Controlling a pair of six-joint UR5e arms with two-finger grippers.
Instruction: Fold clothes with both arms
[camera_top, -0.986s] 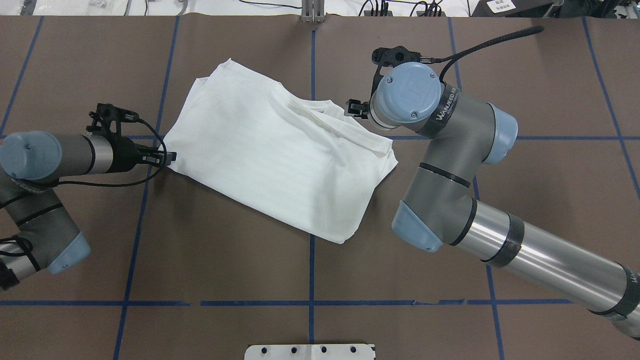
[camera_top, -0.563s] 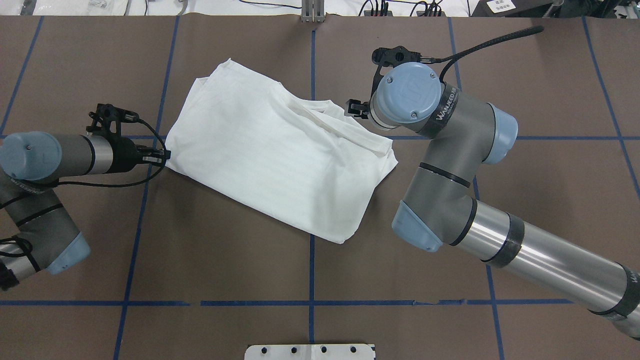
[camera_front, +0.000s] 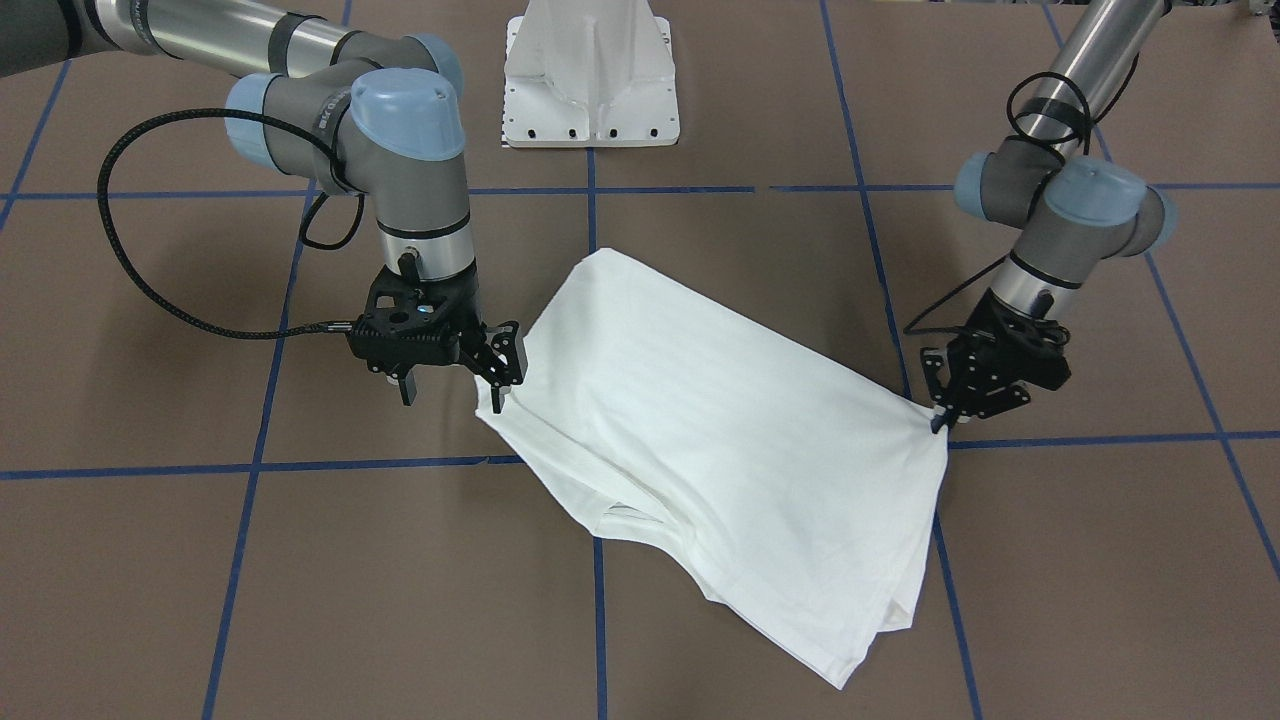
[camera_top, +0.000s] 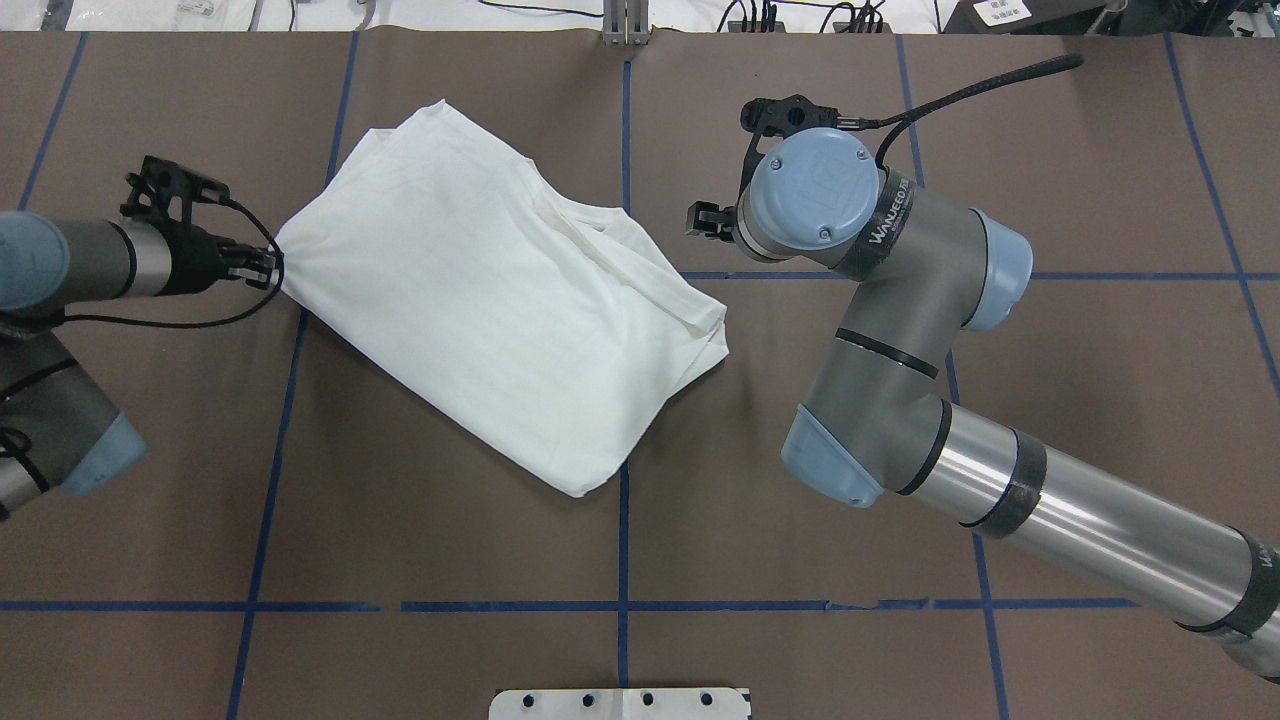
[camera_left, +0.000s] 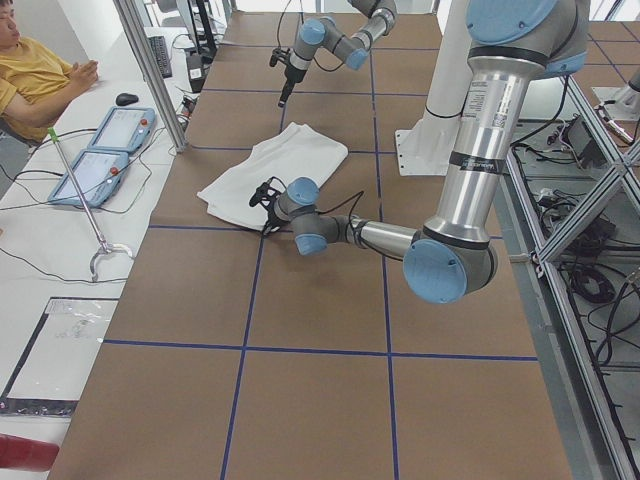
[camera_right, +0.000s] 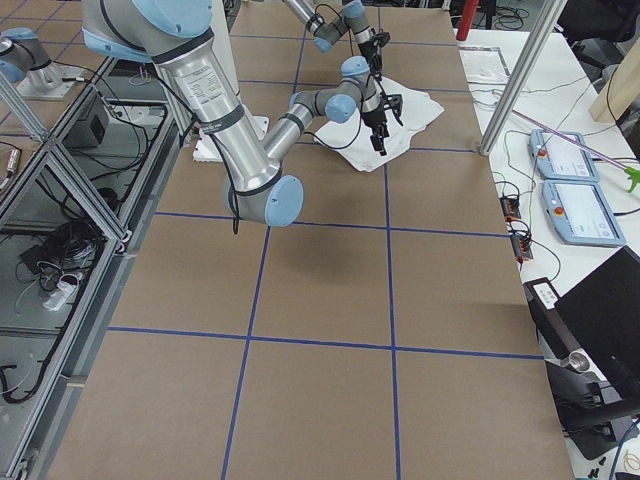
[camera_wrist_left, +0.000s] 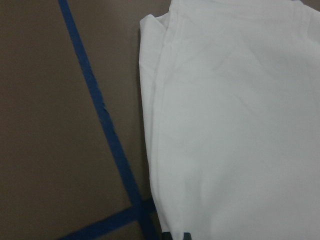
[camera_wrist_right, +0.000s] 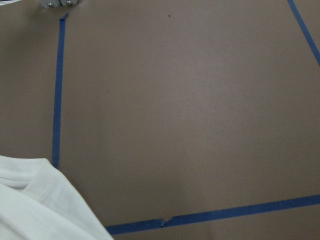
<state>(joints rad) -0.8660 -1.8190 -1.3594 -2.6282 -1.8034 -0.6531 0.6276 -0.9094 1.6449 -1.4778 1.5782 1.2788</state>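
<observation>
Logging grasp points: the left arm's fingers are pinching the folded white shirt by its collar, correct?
No. In the overhead exterior view the left arm's fingers pinch the folded white shirt by an outer corner; the collar lies at the opposite edge.

One T-shirt (camera_top: 490, 300), two arms (camera_top: 880, 330) (camera_top: 80, 265), one pedestal base (camera_front: 590, 80), two pendants (camera_left: 122, 128) (camera_left: 88, 175), one person (camera_left: 30, 75).

The overhead camera looks steeply down on the tabletop (camera_top: 450, 560) from behind the robot, with the white pedestal base (camera_top: 620, 703) at its bottom edge. The front-facing camera looks back from the opposite side, with that base at its top. Both take in the whole white T-shirt (camera_top: 500, 300). The two side cameras sit high and far off at opposite ends, looking along the tabletop. Each wrist camera hangs close above it, catching only a T-shirt edge and blue tape lines (camera_wrist_left: 100, 110).
</observation>
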